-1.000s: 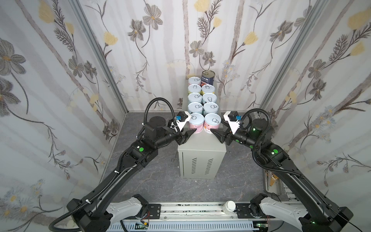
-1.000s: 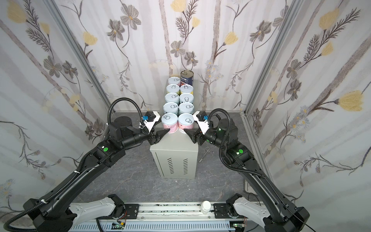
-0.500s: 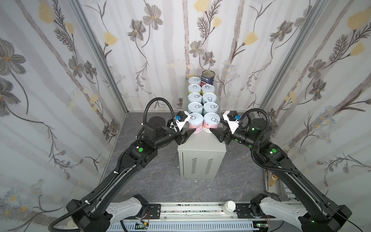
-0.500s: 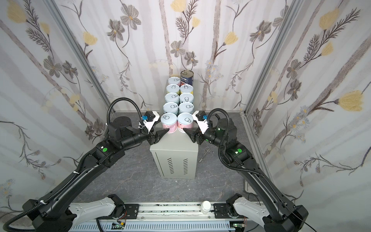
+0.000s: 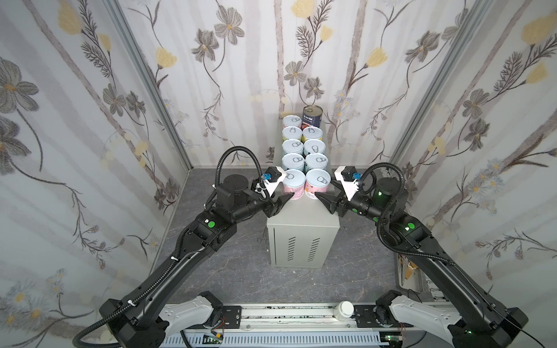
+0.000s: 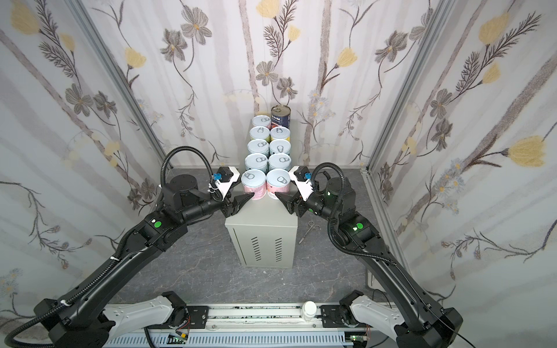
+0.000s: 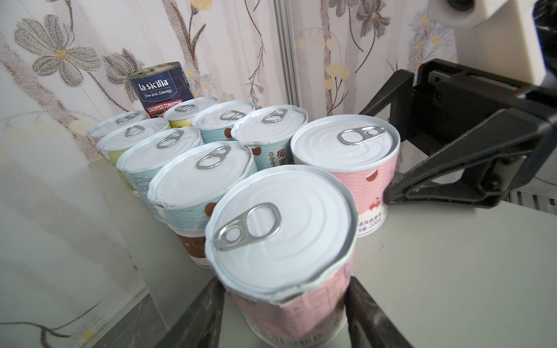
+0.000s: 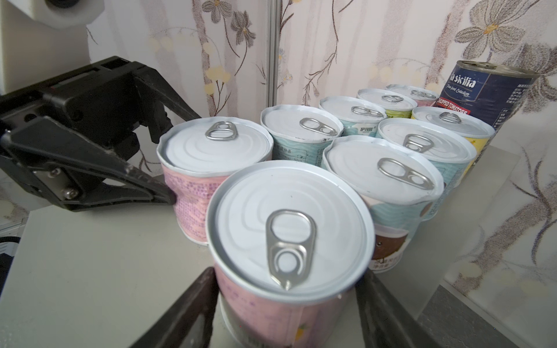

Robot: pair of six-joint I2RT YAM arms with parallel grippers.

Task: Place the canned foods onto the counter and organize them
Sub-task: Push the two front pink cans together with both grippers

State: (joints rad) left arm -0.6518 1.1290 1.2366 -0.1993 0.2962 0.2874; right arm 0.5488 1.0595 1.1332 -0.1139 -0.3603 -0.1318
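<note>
The last placing seems in hand: the left hand [image 5: 282, 202] is closed on a short pink-labelled can with a pale pull-tab lid [image 5: 294, 180], the right hand [image 5: 324, 202] on its pink twin [image 5: 318, 182], both standing at the front of two rows [image 5: 293, 146] on the tall light-grey metal bench [image 5: 303, 214]. Next, both should let go and back straight off. Only the right wrist view shows the left fingertip [image 8: 156, 192] denting its can's label.

1. tall dark-blue can [image 7: 161, 87]: "la sicilia", "fine food selection", and "chopped tomatoes" on a red band (partly cut off in the right wrist view).
2. pale-blue can [image 7: 269, 135]: chinese characters, partly hidden.
3. right front pink can [image 7: 346, 168]: "220g".
4. left front pink can [image 8: 211, 162]: print too fine to read.
</note>
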